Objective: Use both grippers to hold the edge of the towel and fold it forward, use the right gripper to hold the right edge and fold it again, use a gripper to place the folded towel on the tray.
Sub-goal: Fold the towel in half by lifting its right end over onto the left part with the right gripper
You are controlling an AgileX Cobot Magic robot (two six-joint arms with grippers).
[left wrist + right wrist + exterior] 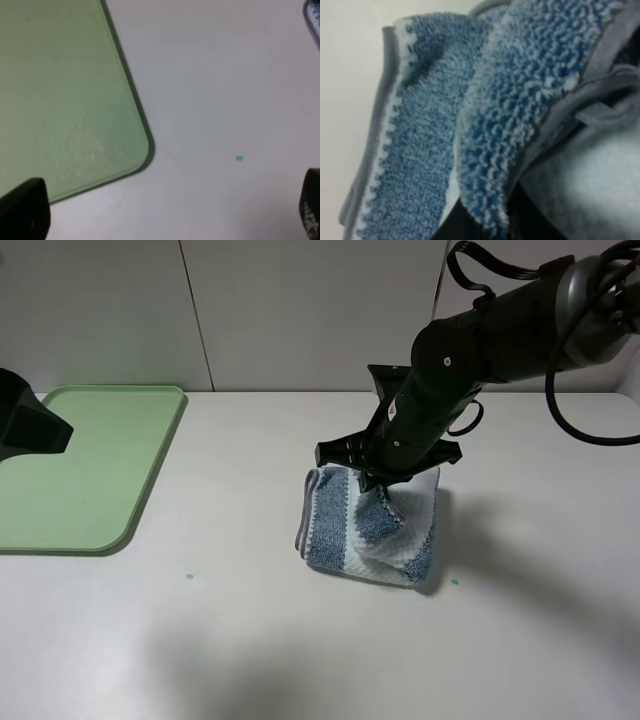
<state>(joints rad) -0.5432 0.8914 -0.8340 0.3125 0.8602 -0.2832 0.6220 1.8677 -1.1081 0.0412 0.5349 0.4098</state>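
Right of tray [90,465], folded towel [335,520]

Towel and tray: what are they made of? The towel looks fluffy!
The towel looks like soft woven cloth, probably cotton: the right wrist view shows fuzzy blue and white loops and a smooth grey hem. The tray looks like light-green plastic, smooth with a dull sheen, a low moulded rim and a rounded corner.

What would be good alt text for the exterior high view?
The right gripper, shut, pinches up a fold of the striped towel, which lies folded on the white table. The light-green tray sits apart at the left.
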